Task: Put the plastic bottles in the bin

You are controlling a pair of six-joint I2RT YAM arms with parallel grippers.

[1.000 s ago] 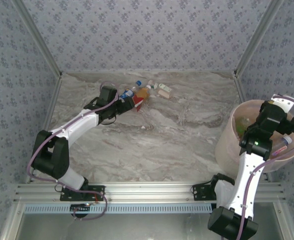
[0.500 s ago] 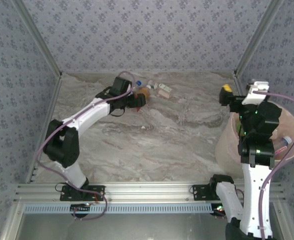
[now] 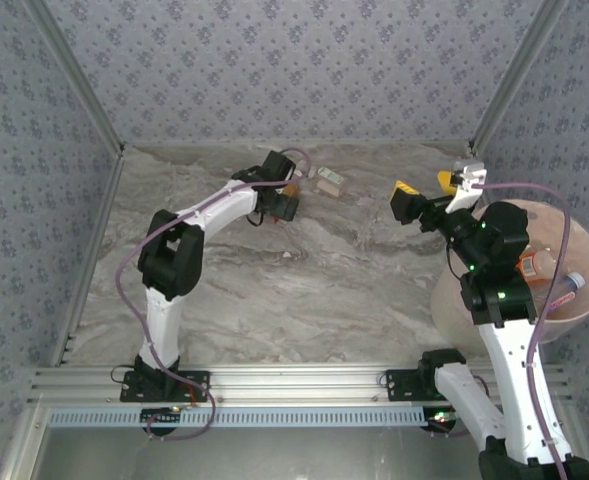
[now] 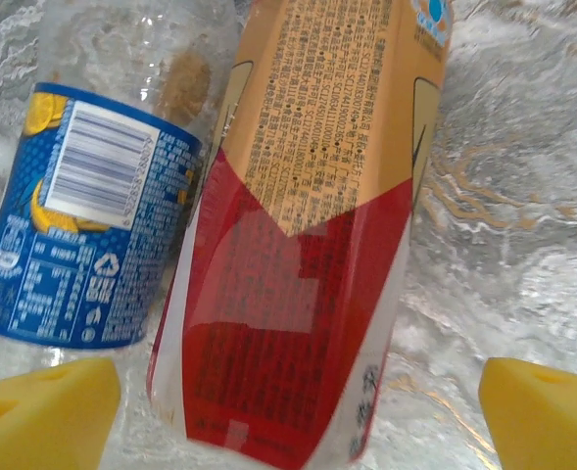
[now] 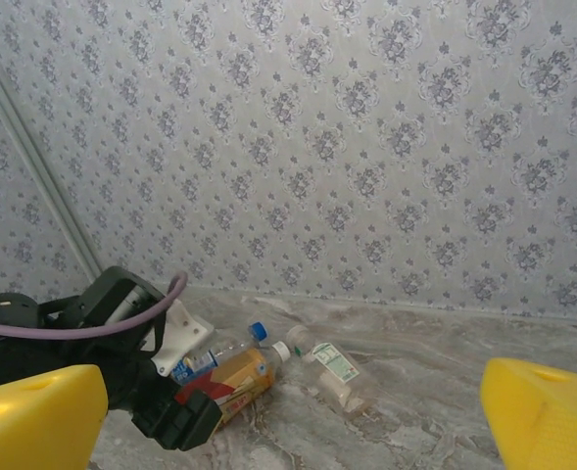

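Top view: the left gripper (image 3: 286, 204) sits over bottles (image 3: 326, 180) at the far edge of the table (image 3: 354, 290). The right gripper (image 3: 426, 188) hangs wide open and empty beside the bin (image 3: 450, 300).

Left wrist: the jaws stand wide, straddling a red bottle (image 4: 288, 294) without clamping it.

Right wrist: the jaws are spread and empty, above the table.

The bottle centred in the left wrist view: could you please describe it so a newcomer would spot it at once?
At the far edge of the marble table, the left gripper hangs open just above the surface. The bottle lies framed by its yellow fingers, beside a blue-labelled bottle. Unlike that neighbour, its label is half tan and half red.
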